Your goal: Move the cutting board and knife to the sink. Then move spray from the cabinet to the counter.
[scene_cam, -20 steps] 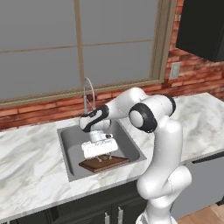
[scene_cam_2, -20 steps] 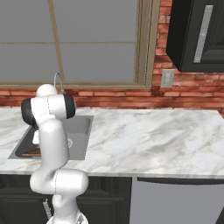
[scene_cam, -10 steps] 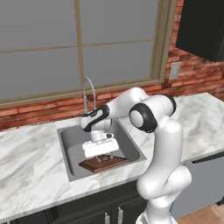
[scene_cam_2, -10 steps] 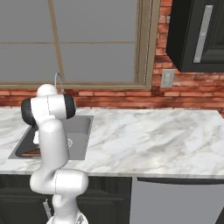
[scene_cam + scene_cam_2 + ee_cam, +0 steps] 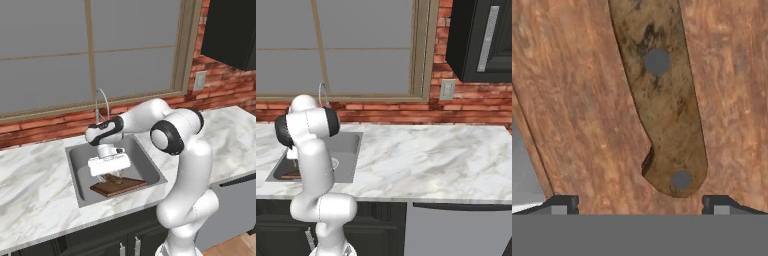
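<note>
Hand view: fingers (image 5: 641, 204) spread wide apart above the knife (image 5: 662, 100) lying on the cutting board (image 5: 577, 110).

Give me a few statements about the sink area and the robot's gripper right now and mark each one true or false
1. The reddish-brown wooden cutting board lies inside the square grey steel sink. True.
2. The brown wooden handle of the small kitchen knife rests on the board. True.
3. The gripper is clamped shut on the knife handle. False: its fingertips stand wide apart, either side of the handle's end.
4. A green spray bottle stands on the white marble counter. False: no bottle shows on the counter.
5. The dark upper wall cabinet hangs directly above the sink. False: it hangs off to the right, past the window.
</note>
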{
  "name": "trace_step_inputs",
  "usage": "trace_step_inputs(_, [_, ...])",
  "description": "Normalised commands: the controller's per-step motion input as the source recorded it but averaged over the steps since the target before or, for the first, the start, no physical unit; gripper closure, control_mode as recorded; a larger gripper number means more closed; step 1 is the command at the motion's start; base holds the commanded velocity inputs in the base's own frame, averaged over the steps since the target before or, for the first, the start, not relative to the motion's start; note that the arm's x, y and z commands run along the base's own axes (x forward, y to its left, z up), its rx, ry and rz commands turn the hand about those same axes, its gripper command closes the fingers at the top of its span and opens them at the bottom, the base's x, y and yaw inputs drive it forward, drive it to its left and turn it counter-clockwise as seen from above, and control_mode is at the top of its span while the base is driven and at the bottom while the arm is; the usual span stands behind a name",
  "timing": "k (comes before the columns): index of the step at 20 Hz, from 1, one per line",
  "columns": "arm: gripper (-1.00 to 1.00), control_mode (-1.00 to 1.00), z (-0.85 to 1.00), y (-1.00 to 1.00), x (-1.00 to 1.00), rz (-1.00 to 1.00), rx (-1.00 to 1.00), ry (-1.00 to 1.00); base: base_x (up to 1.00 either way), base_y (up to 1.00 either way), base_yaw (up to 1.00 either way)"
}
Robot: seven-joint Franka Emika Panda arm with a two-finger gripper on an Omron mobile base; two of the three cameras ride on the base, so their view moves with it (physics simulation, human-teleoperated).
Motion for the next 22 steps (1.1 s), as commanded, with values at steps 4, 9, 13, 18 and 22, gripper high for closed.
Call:
trace_step_inputs(4, [-1.00,-1.00,0.51,0.27,-0.31,0.00,-0.01,-0.15,0.00,0.00,0.00])
trace_step_inputs(9, [-1.00,-1.00,0.43,0.01,-0.51,0.00,-0.04,-0.20,0.00,0.00,0.00])
trace_step_inputs(13, [-1.00,-1.00,0.88,0.00,-0.64,0.02,-0.03,-0.20,0.00,0.00,0.00])
trace_step_inputs(18, [-1.00,-1.00,0.99,-0.22,-0.73,0.00,0.00,-0.46,0.00,0.00,0.00])
trace_step_inputs(22, [-1.00,-1.00,0.67,-0.55,-0.96,-0.01,0.00,-0.69,0.00,0.00,0.00])
